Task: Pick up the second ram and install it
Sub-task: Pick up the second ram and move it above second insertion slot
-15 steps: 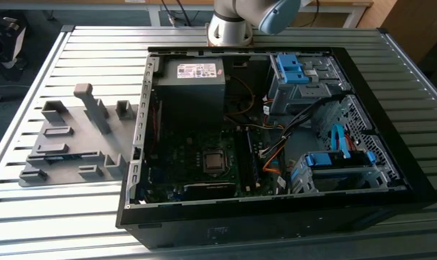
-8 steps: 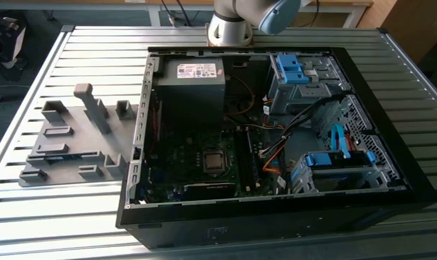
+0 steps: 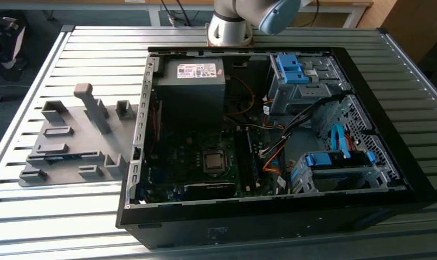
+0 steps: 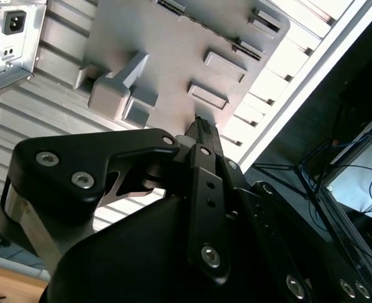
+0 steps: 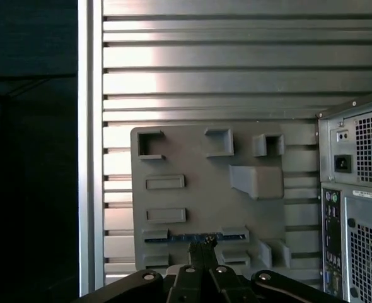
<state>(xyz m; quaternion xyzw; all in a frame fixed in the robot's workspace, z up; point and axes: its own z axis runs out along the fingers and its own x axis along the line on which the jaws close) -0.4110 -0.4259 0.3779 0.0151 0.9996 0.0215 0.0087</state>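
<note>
The second ram point(image 5: 185, 238) is a thin dark stick with a bluish stripe. It stands on edge in a slot between two low blocks of the grey holder plate point(image 5: 192, 183), point(image 4: 167, 57), point(image 3: 74, 141). My gripper point(image 5: 203, 245), point(image 4: 202, 126) hangs well above the plate, its black fingers pressed together with nothing between them. In the first wrist view the fingertips line up over the middle of the stick without touching it. In the exterior view, the arm's base point(image 3: 229, 30) stands behind the computer case.
The open computer case point(image 3: 276, 135) lies on the slatted metal table point(image 3: 95, 49), at the exterior view's right of the holder plate. Inside are a power supply point(image 3: 193, 76), motherboard point(image 3: 211, 160), cables and blue drive cages point(image 3: 334, 160). Its rear panel point(image 5: 356, 208) borders the plate.
</note>
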